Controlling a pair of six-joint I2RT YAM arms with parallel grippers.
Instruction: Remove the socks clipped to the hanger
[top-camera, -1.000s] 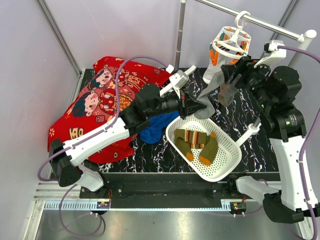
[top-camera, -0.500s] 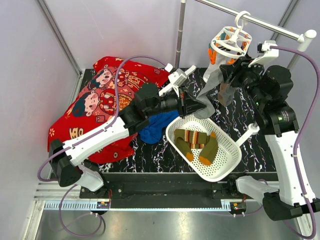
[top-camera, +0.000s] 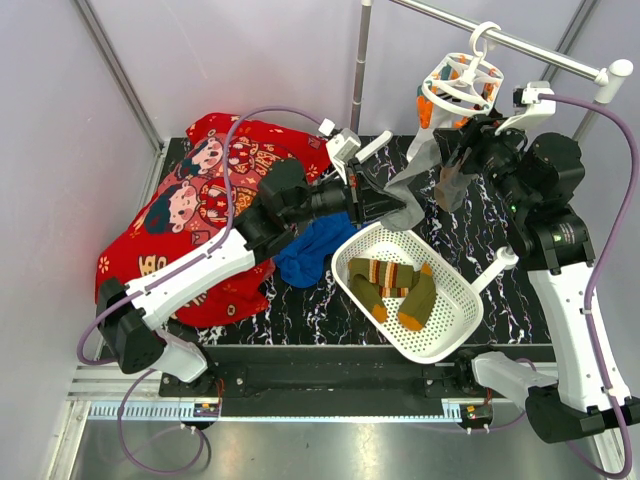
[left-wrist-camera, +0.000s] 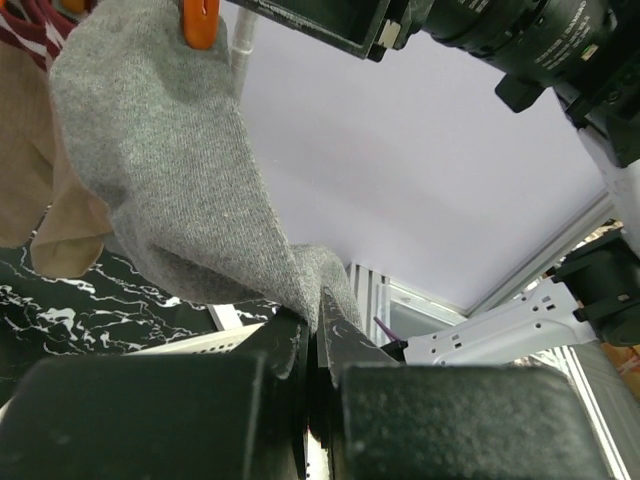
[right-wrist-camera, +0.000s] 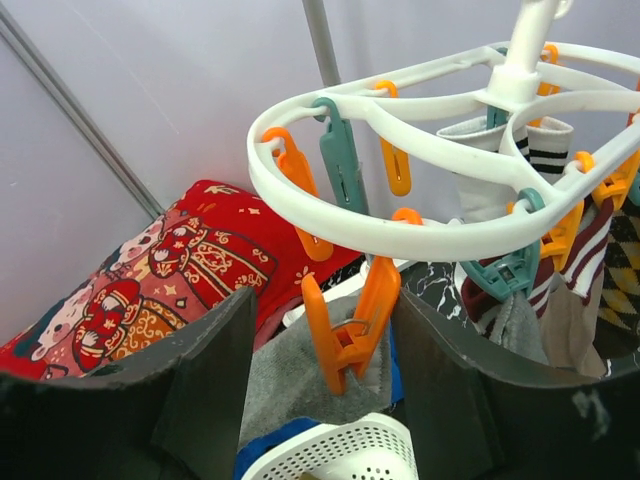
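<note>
The white round hanger (top-camera: 461, 85) hangs by its hook from the rail, and its ring (right-wrist-camera: 380, 228) fills the top of the right wrist view. A grey sock (top-camera: 405, 185) slants down from it, clipped by an orange peg (right-wrist-camera: 350, 320). My left gripper (top-camera: 398, 212) is shut on the grey sock's (left-wrist-camera: 170, 170) lower end, and the cloth runs down into the closed jaws (left-wrist-camera: 318, 300). My right gripper (top-camera: 455, 150) is open, with its jaws (right-wrist-camera: 322, 300) on either side of that peg. White banded socks (right-wrist-camera: 500, 165) and a brown sock (top-camera: 450, 185) also hang clipped to the hanger.
A white perforated basket (top-camera: 452, 338) below the hanger holds olive-green and orange socks (top-camera: 392, 282). A blue cloth (top-camera: 308, 255) lies beside it and a red patterned cloth (top-camera: 200, 205) to the left. The metal rail (top-camera: 530, 45) and an upright pole (top-camera: 360, 70) stand behind.
My right gripper has barely moved and stays at the hanger's pegs. The left arm has drawn slightly back to the left, still holding the grey sock.
</note>
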